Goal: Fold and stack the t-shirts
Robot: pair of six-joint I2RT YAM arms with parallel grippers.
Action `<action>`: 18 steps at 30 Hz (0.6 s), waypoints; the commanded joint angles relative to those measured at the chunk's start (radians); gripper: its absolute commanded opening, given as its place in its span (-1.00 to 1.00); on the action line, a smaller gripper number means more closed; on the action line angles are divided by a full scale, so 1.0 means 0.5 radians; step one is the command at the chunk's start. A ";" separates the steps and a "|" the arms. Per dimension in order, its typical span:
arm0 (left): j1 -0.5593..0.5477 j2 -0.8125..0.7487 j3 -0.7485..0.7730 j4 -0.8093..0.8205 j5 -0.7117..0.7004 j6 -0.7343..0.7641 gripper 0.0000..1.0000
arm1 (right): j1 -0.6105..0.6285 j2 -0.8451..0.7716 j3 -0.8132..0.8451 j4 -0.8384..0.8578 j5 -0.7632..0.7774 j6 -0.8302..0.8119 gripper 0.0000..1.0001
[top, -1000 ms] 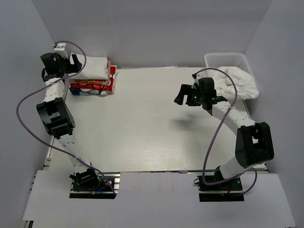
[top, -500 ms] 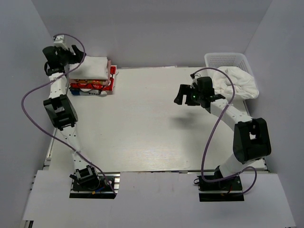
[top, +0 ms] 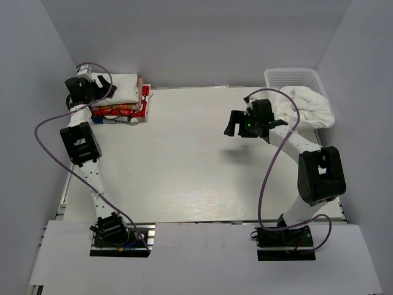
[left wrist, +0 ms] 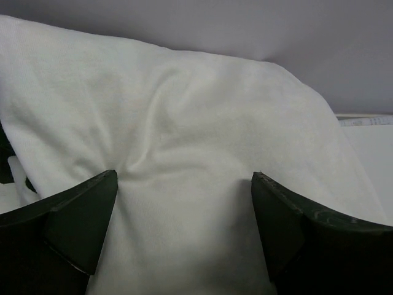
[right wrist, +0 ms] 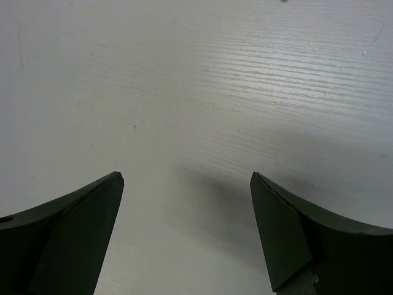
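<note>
A stack of small folded shirts (top: 120, 98) sits at the table's far left, a white shirt (top: 123, 87) on top of red and pink ones. My left gripper (top: 98, 86) is open and rests on the white top shirt (left wrist: 184, 129), its fingertips (left wrist: 92, 203) pressing into the cloth. My right gripper (top: 233, 123) is open and empty, held above the bare tabletop (right wrist: 202, 92) right of centre. A white garment (top: 307, 107) hangs out of the basket at far right. The off-white shirt with green sleeves is out of view.
A white plastic basket (top: 295, 77) stands at the far right corner. Grey walls close the table on three sides. Purple cables loop from both arms.
My left gripper has come down and right from above the stack's left edge onto the white top shirt. My right gripper has stayed nearly still.
</note>
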 commanded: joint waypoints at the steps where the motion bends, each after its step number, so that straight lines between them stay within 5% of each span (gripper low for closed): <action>1: 0.003 -0.212 -0.029 -0.076 0.157 -0.145 1.00 | -0.001 -0.146 -0.026 0.067 -0.048 -0.052 0.79; 6: -0.034 -0.607 -0.163 -0.235 -0.106 -0.063 1.00 | 0.054 -0.291 -0.035 0.101 -0.195 -0.088 0.79; 9: -0.052 -1.138 -0.906 0.055 -0.168 -0.096 1.00 | 0.076 -0.416 -0.124 0.199 -0.183 -0.098 0.79; 11: -0.053 -1.483 -1.111 0.188 -0.281 -0.097 1.00 | 0.097 -0.484 -0.146 0.181 -0.113 -0.135 0.79; 16: -0.093 -1.936 -1.179 -0.540 -0.527 -0.246 1.00 | 0.103 -0.769 -0.369 0.199 -0.023 -0.067 0.79; 18: -0.153 -2.162 -1.484 -0.603 -0.527 -0.326 1.00 | 0.103 -0.864 -0.464 0.342 0.029 -0.024 0.79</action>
